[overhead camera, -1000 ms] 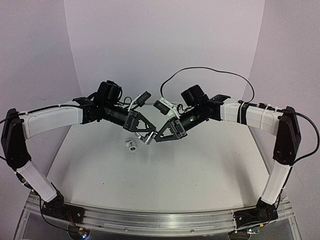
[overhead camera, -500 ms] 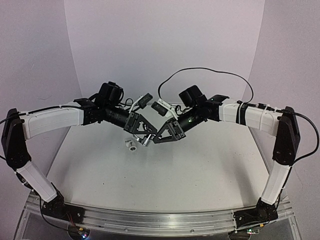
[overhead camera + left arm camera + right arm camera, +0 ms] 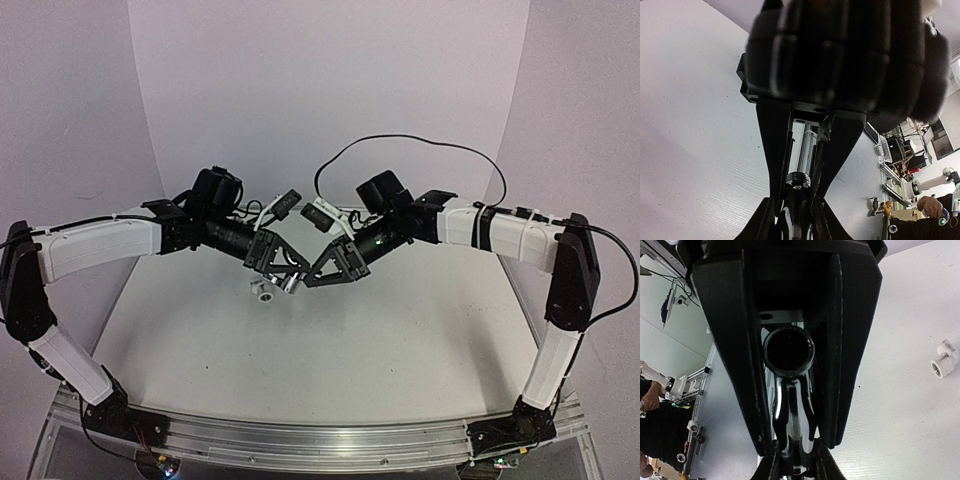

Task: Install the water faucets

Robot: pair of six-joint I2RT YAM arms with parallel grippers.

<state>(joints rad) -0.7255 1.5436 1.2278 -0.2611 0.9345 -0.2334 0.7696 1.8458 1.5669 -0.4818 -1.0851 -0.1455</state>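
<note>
The small shiny silver faucet [image 3: 293, 282] hangs above the table's middle, held between both grippers where they meet tip to tip. My left gripper [image 3: 286, 270] is shut on its threaded end [image 3: 799, 180]. My right gripper [image 3: 316, 272] is shut on its shiny body [image 3: 795, 415], with the round spout opening [image 3: 788, 349] facing that camera. In each wrist view the other gripper's fingertips show at the bottom edge. The small white elbow fitting [image 3: 262, 290] lies on the table just below and left of the faucet, apart from it; it also shows in the right wrist view [image 3: 943, 360].
The white table [image 3: 380, 330] stretches toward the arm bases, with white walls behind and at the sides. A black cable [image 3: 420, 142] arcs above the right arm. A metal rail [image 3: 320, 440] runs along the near edge.
Both grippers, joined on the faucet, have barely moved, so the faucet hangs about where it was. The fitting has not moved.
</note>
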